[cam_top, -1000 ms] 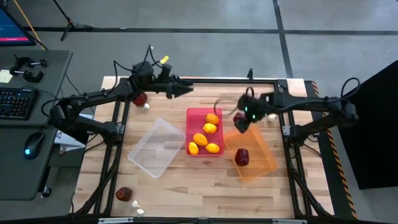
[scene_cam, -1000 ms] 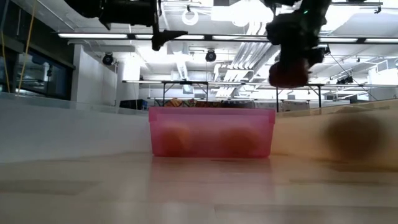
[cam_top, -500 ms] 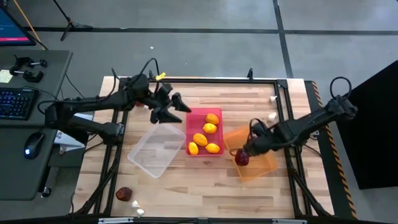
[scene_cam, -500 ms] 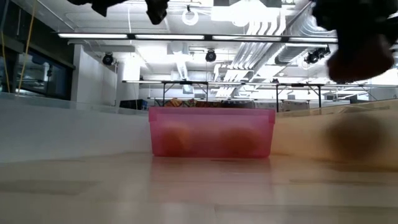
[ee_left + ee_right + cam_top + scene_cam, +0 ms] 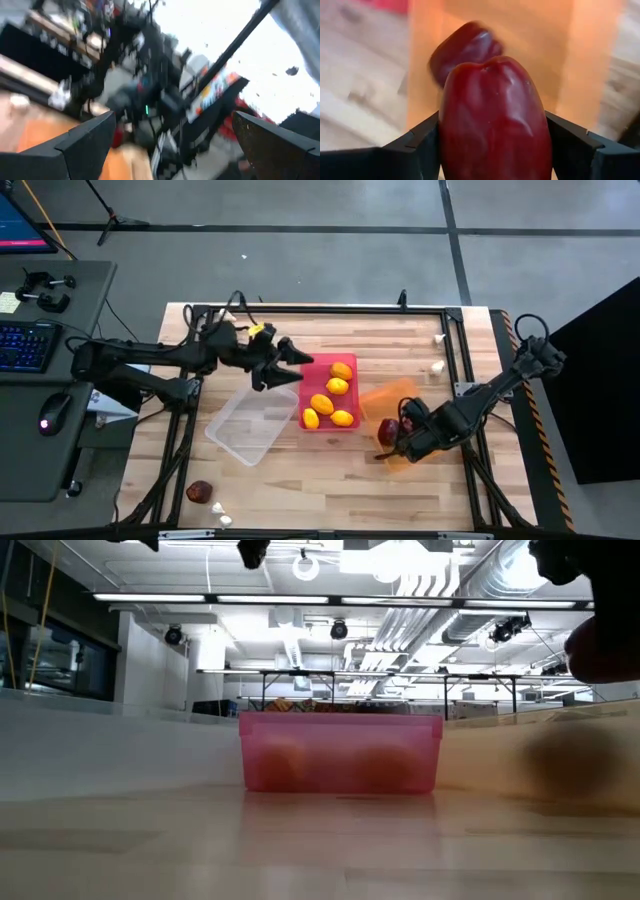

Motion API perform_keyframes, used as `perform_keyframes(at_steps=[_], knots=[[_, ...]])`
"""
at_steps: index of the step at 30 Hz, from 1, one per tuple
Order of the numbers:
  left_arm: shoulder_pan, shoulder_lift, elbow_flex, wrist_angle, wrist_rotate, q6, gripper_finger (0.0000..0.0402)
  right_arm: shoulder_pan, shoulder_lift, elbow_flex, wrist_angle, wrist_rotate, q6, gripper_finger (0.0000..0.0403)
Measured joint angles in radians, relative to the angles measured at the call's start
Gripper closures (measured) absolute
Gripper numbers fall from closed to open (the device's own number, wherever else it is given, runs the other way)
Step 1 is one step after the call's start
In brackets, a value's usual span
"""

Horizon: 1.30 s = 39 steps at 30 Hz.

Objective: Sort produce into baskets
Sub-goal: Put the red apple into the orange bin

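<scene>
My right gripper point(image 5: 397, 444) is shut on a dark red fruit point(image 5: 495, 120) over the translucent orange bin point(image 5: 418, 410). A second dark red fruit point(image 5: 388, 428) lies in that bin. The red bin point(image 5: 312, 364) holds several yellow-orange lemons point(image 5: 331, 395). My left gripper point(image 5: 283, 366) is open and empty, above the gap between the clear bin point(image 5: 247, 418) and the red bin. Its fingers stand wide apart in the left wrist view point(image 5: 170, 145). My right gripper pinches the dark red fruit by its two opposite sides point(image 5: 451, 135) between the two fingers. The fruit fills the gap between them. It is lifted clear, above the orange bin's floor and the other red fruit point(image 5: 465, 47); the low view shows it point(image 5: 608, 645) well above the table.
A dark red fruit point(image 5: 199, 491) and two garlic bulbs point(image 5: 220, 511) lie at the table's near left corner. Two more bulbs point(image 5: 437, 366) lie at the far right. The black frame rail point(image 5: 330, 309) runs round the table.
My right gripper has carried the dark red fruit from above the orange bin's far end toward the near edge, still over that bin. My left gripper has swung from the far left toward the red bin, still open.
</scene>
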Motion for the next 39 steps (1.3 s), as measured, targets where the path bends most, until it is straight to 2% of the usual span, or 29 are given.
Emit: perform_keyframes(at_steps=[6, 16, 31, 35, 39], knots=[[-0.015, 0.005, 0.001, 0.047, -0.089, -0.046, 0.0014, 0.011, 0.024, 0.000, -0.012, -0.006, -0.040, 0.0137], [-0.022, 0.005, 0.001, 0.047, -0.159, -0.055, 0.0014, 0.011, 0.024, 0.000, -0.081, -0.016, -0.041, 0.0137], [-0.021, 0.005, 0.001, 0.046, -0.166, -0.055, 0.0014, 0.010, 0.024, 0.000, -0.068, -0.023, -0.117, 0.0134], [-0.021, 0.005, 0.001, 0.045, -0.165, -0.056, 0.0014, 0.010, 0.024, 0.000, -0.068, -0.050, -0.117, 0.0109], [-0.021, 0.005, 0.001, 0.045, -0.155, -0.055, 0.0014, 0.010, 0.024, 0.000, -0.068, -0.051, -0.116, 0.0061]])
